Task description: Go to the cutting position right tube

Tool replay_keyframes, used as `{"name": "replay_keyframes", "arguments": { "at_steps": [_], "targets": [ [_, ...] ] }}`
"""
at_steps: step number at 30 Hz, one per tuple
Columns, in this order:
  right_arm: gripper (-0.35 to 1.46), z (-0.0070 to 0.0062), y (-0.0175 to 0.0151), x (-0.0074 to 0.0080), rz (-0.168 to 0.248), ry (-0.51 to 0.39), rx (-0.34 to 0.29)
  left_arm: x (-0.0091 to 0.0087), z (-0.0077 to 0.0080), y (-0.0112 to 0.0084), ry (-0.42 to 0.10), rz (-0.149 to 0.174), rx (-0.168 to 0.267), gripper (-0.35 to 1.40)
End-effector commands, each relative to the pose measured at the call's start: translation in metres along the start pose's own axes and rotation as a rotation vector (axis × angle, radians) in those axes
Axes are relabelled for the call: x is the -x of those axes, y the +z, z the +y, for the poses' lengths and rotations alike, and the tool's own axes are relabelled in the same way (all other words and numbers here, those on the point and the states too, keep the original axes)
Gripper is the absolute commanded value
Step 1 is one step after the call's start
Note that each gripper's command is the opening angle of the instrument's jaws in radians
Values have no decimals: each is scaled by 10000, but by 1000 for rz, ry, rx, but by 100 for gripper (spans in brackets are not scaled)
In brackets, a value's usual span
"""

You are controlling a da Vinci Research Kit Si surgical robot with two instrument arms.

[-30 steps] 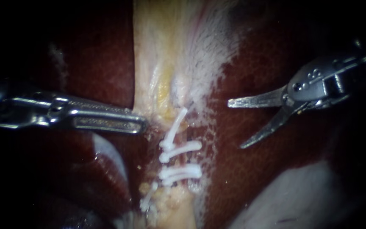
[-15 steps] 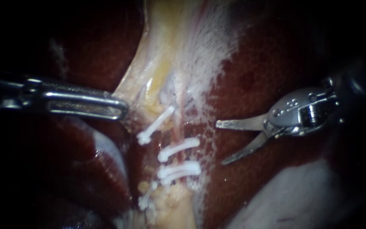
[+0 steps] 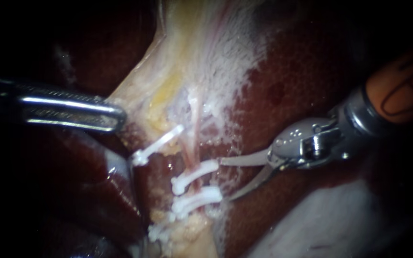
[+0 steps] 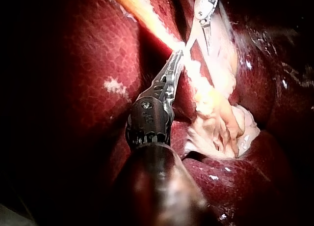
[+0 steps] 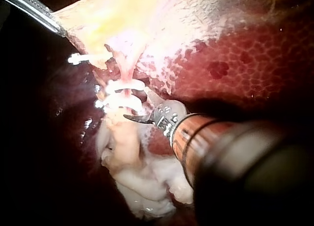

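Nearest the camera there's a lumpy yellowish bit of fat (image 3: pixel 194 229) with a small white clip (image 3: pixel 157 232) on its left. Just past that, two more white clips sit one behind the other across the right tube (image 3: pixel 193 136), a thin pink strand: the near clip (image 3: pixel 198 199) and the far clip (image 3: pixel 195 173).

The right instrument (image 3: pixel 224 180) comes in over the dark red liver (image 3: pixel 283 91). Its two blades are apart, with nothing between them. One tip is right at the end of the far clip and the other is by the near clip, so both are just right of the tube, not around it.

Farther back on the left there's an angled clip (image 3: pixel 157 146). The left instrument (image 3: pixel 115 118) has its jaws clamped on the edge of the pale yellowish tissue (image 3: pixel 187 57), which is stretched toward it.
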Motion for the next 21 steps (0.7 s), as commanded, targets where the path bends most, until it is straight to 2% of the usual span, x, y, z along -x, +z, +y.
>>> {"name": "replay_keyframes", "arguments": {
  "at_steps": [1, 12, 21],
  "targets": [
    [46, 1, 2, 0, -1, 1, -2, 0, 0, 0, 0, 0, 1, -35],
    [30, 6, 26, -5, -14, 21, -6, -2, -1, 1, 1, 0, 2, -35],
    [23, 10, 39, -16, 16, 31, -14, -3, -2, 3, 2, 0, 4, -35]
  ]
}}
